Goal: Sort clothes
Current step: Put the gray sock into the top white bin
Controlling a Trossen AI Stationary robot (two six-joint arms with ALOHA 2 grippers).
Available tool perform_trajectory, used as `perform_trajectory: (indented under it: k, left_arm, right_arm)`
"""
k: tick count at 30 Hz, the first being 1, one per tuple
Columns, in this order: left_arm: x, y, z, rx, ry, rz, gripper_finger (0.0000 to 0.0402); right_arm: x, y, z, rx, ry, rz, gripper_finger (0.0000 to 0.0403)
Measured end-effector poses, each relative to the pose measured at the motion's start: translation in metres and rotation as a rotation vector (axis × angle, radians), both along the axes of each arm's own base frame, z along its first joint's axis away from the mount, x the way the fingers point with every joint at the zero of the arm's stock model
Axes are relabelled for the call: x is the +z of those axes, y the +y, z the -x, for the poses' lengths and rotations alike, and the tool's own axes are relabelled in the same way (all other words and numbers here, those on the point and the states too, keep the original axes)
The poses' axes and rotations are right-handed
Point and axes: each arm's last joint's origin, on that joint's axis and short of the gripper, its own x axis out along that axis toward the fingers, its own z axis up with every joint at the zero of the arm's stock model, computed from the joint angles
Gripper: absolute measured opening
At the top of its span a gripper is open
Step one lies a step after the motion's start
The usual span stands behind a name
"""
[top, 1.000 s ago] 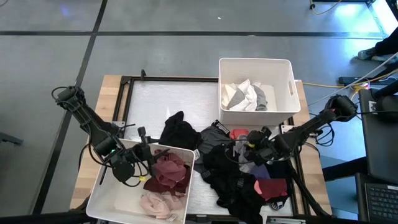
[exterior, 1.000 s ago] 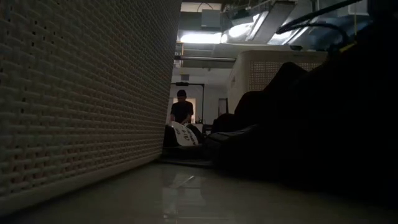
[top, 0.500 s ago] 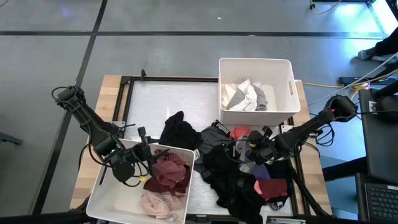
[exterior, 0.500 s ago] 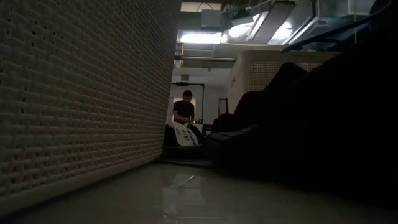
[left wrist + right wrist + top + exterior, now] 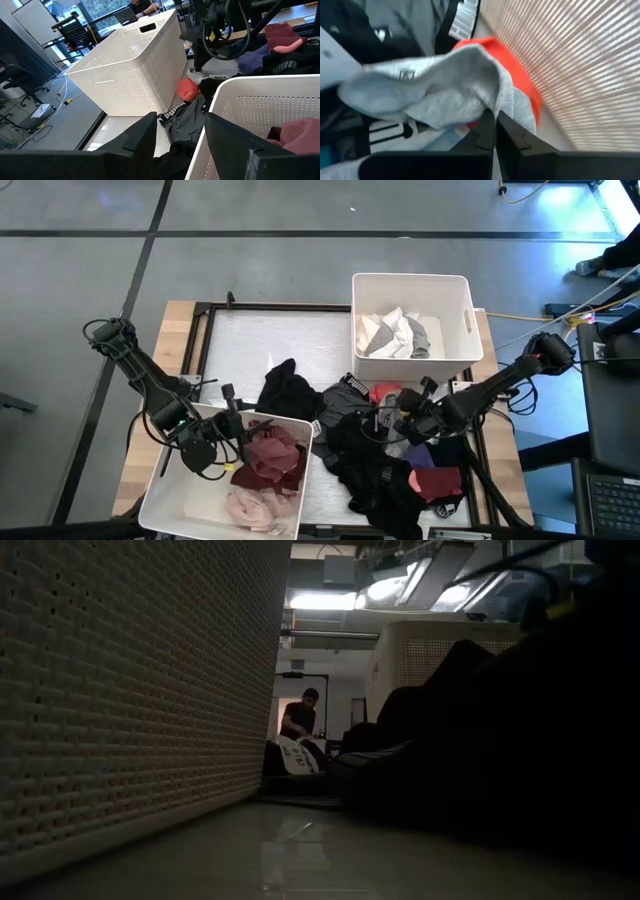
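1. Bare table (image 5: pixel 240 345) lies open left of the far bin (image 5: pixel 411 278)
2. The clothes heap (image 5: pixel 385 455) fills the right near side
3. The near bin (image 5: pixel 160 498) blocks the left corner

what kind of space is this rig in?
Probably a lab or workshop rather than a home: bare grey concrete floor with dark floor lines, yellow cable trailing off the table, and office chair nearby.

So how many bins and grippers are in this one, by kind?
White bins: 2
Grippers: 2, left gripper open at a bin's rim, right gripper shut on grey garment in the pile
Total: 4
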Motion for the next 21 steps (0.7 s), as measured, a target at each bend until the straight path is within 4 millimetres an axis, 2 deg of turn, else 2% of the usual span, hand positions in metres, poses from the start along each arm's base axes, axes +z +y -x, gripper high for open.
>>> perform_trajectory:
  k: [10,21]
  left_arm:
    - [0.000,0.000,0.000,0.000,0.000,0.000,0.0156]
    - [0.000,0.000,0.000,0.000,0.000,0.001,0.0156]
  right_arm:
    - [0.068,0.009,-0.019,0.081,-0.015,0.107,0.0005]
    - [0.152,0.014,-0.034,0.200,-0.140,0.270,0.0011]
